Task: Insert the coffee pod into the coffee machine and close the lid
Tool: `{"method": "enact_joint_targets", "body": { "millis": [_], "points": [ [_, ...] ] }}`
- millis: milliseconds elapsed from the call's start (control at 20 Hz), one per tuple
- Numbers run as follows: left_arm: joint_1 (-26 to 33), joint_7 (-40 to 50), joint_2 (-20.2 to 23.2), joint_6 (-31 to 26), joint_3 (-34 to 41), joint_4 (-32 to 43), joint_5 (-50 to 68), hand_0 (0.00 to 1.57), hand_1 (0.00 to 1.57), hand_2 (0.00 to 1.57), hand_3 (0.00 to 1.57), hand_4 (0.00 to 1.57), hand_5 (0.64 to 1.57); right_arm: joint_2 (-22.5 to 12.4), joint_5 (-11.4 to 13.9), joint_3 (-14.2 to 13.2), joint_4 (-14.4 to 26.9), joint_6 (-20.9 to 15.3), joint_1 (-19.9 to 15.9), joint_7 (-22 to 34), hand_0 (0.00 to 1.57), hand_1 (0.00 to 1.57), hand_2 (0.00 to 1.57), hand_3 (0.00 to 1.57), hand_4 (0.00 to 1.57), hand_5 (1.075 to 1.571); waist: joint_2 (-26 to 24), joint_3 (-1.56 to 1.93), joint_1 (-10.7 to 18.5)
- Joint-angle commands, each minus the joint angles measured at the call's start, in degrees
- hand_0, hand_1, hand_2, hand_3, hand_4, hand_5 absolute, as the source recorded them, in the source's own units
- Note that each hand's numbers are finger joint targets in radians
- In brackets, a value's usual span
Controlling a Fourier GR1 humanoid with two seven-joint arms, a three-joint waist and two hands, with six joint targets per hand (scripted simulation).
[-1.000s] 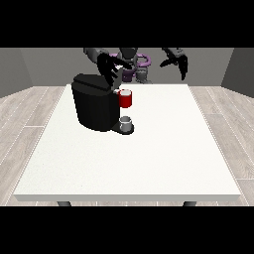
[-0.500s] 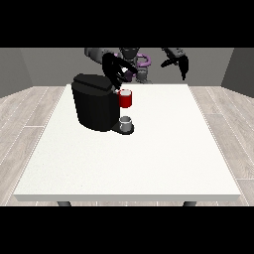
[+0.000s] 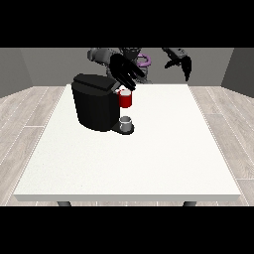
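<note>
The black coffee machine [image 3: 96, 101] stands on the white table [image 3: 149, 158] at its far left part. A red thing at the machine [image 3: 125, 98] sits under its front edge. Below that, a small grey thing [image 3: 126, 123] rests on the machine's base; I cannot tell it for the pod. The hand at the view's left [image 3: 124, 72] hovers over the machine's lid, fingers spread and straight, holding nothing. The hand at the view's right [image 3: 181, 62] hangs raised over the table's far edge, fingers relaxed and empty.
The robot's torso, with a purple ring [image 3: 144, 60], stands behind the table's far edge. Wooden floor surrounds the table. The white tabletop stretches wide in front of and to the right of the machine.
The hand at the view's left has moved to the right and slightly down, from behind the machine to over the front of its lid. The other hand has barely shifted.
</note>
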Motion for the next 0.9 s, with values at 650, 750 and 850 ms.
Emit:
{"method": "enact_joint_targets", "body": {
  "millis": [650, 750, 850],
  "points": [
    [-5.1, -2.4, 1.7, -3.3, 0.1, -0.6, 1.5, 0.0, 0.0, 0.0, 0.0, 0.28, 1.571, 8.2, -4.6, -0.5, 0.6, -2.0, -13.6, -12.5, 0.0, 0.0, 0.0, 0.0, 0.1, 1.571, 10.0, -2.33, 9.7],
    [-5.8, -1.3, 2.8, -2.7, 3.0, 1.3, 2.8, 0.0, 0.0, 0.0, 0.0, 0.33, 1.571, 9.1, -5.3, 0.6, 1.3, 0.1, -14.3, -12.6, 0.0, 0.0, 0.0, 0.0, 0.0, 1.571, 8.0, -2.33, 5.7],
    [-2.8, -2.0, 2.5, -3.2, 2.4, 0.1, 3.1, 0.0, 0.0, 0.0, 0.0, 0.27, 1.571, 10.2, -5.7, 0.1, 2.8, -0.7, -13.6, -14.6, 0.0, 0.0, 0.0, 0.0, 0.0, 1.571, 6.6, -2.32, 6.1]
  ]
}}
